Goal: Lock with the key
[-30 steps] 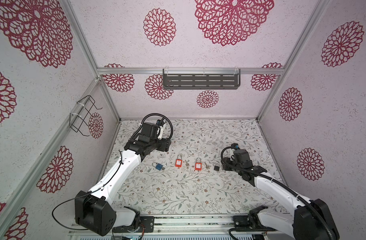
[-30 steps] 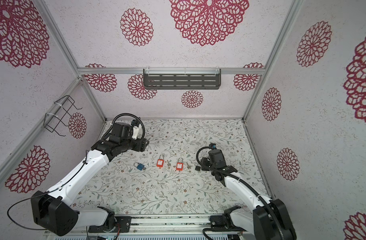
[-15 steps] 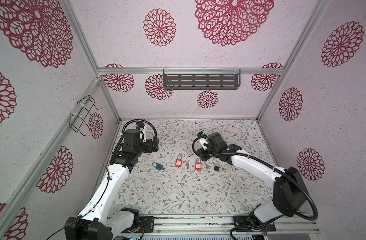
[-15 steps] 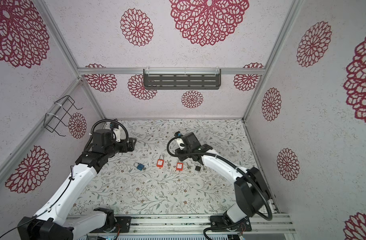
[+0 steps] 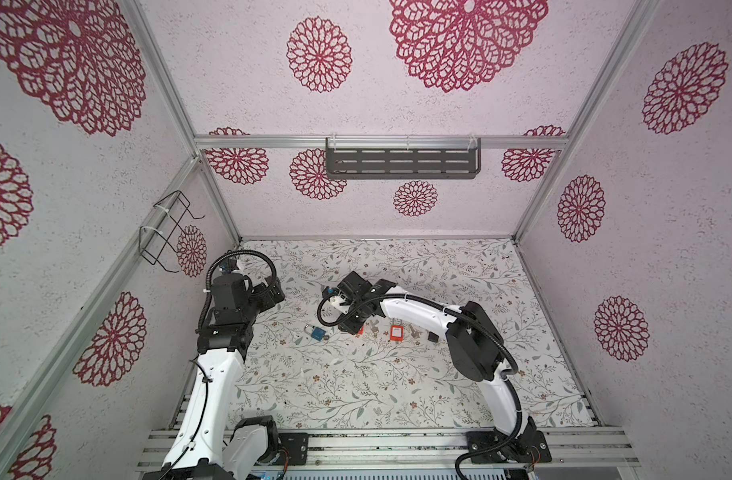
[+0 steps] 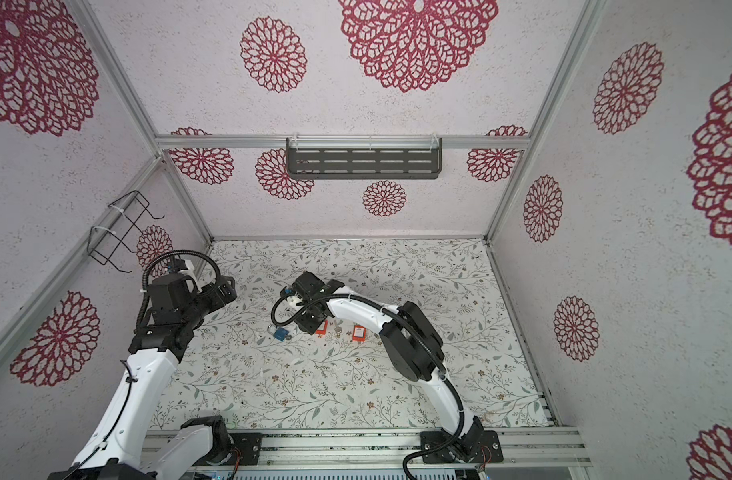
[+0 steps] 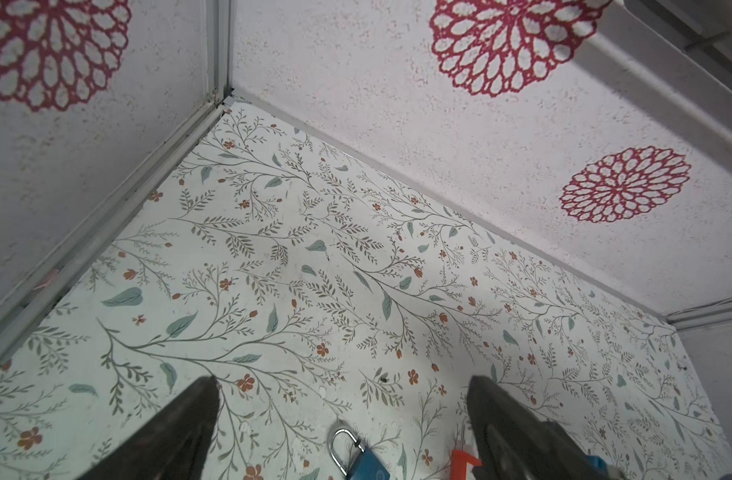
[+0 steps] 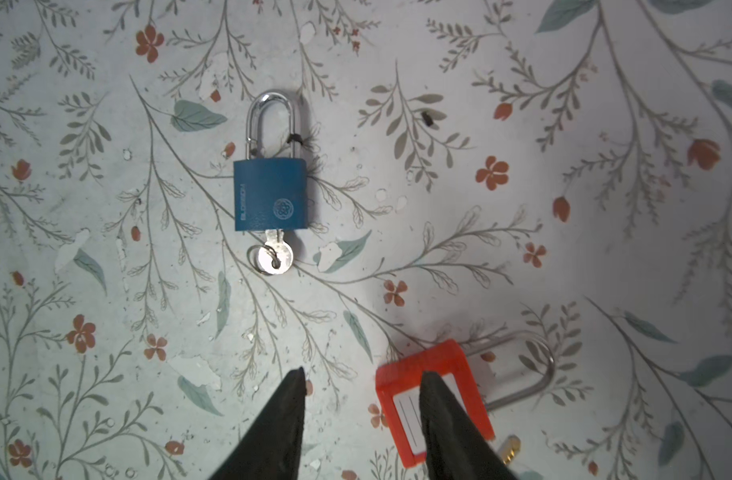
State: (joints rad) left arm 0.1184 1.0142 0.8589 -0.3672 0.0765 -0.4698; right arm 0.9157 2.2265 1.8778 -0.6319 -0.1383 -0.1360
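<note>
The blue lock [image 5: 318, 332] lies flat on the tabletop [image 5: 397, 395], a little left of centre in both top views. A key [image 8: 278, 255] with a small ring sits in its base. The shackle looks seated in the body, though I cannot tell whether it is latched.

To the right of it in the top views runs a short row. First comes a red lock [image 6: 321, 330], then a second red lock [image 5: 396, 333], then a small dark block [image 5: 432, 337].

The right arm [image 5: 418, 309] arches in from the lower right and crosses the middle. The right jaws point down over the spot between the blue lock and the red lock. In the right wrist view they stand partly apart and hold nothing. One fingertip [image 8: 439, 411] overlaps the red lock and the other is over bare tabletop. The blue lock lies ahead of them, apart.

The left arm [image 5: 219, 374] rises at the left of the top views. The left jaws sit up and left of the blue lock, well apart from it. They are spread wide and empty. In the left wrist view the blue lock's shackle shows between the two dark fingertips [image 7: 190, 415].
</note>
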